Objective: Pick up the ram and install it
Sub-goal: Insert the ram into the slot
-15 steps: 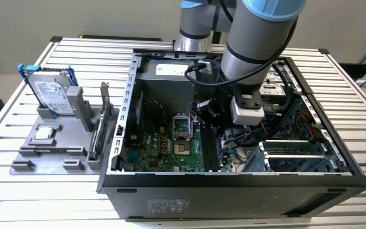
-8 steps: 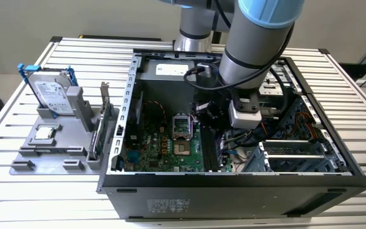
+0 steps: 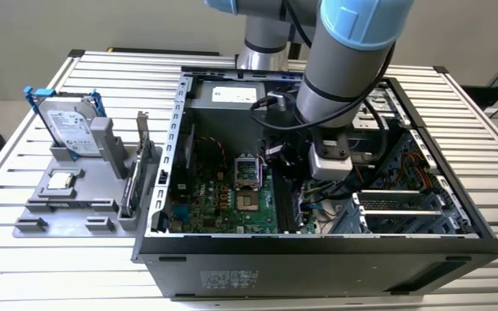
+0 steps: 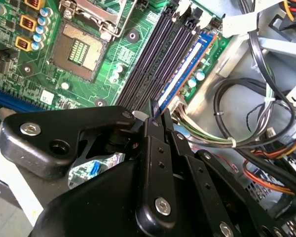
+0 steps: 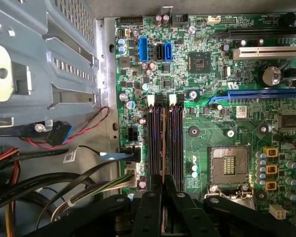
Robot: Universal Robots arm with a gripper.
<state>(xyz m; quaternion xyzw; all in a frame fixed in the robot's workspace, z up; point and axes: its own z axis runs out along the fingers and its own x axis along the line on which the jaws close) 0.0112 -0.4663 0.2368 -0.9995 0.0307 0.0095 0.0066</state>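
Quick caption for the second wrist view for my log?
The fingers clamp one end of the ram, which stands on edge along the memory slots of the motherboard.

Ram (image 4: 185, 71) thin, blue-labelled, standing on edge along memory slots (image 4: 153, 49).

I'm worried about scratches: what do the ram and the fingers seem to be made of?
The ram: thin circuit board, probably fibreglass laminate, with a blue label on its face. The fingers: matte black flat bars with screw heads, likely coated metal, though hard plastic is possible.

No legible text or numbers
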